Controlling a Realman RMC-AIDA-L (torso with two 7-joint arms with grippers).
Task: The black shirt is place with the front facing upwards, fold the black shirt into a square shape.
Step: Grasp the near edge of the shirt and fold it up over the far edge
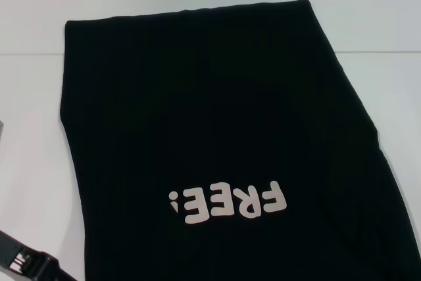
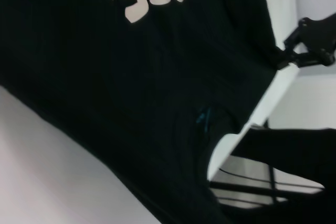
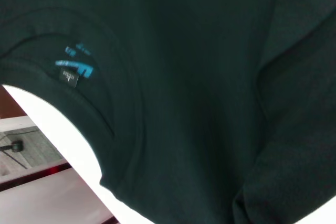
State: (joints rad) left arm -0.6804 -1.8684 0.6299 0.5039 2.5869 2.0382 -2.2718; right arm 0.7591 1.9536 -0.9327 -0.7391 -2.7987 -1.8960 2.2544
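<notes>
The black shirt [image 1: 217, 129] lies spread on the white table [image 1: 368, 18], front up, hem at the far side, its near left part held up by my left gripper. Its white "FREE!" print [image 1: 230, 203] reads upside down near me. The collar with its small blue label [image 3: 76, 66] shows in both wrist views, close to the table's near edge. A black part of my left gripper [image 1: 26, 262] pokes in at the lower left of the head view, just off the shirt's side. In the left wrist view, my right gripper [image 2: 294, 51] sits at the shirt's edge beyond the collar [image 2: 220, 129]; whether it touches the cloth is unclear.
The table's near edge [image 3: 63, 129] runs right below the collar, with floor and a dark frame [image 2: 262, 187] beyond it. A seam in the table [image 1: 388, 52] crosses behind the shirt. Bare white surface lies to the left and far side of the shirt.
</notes>
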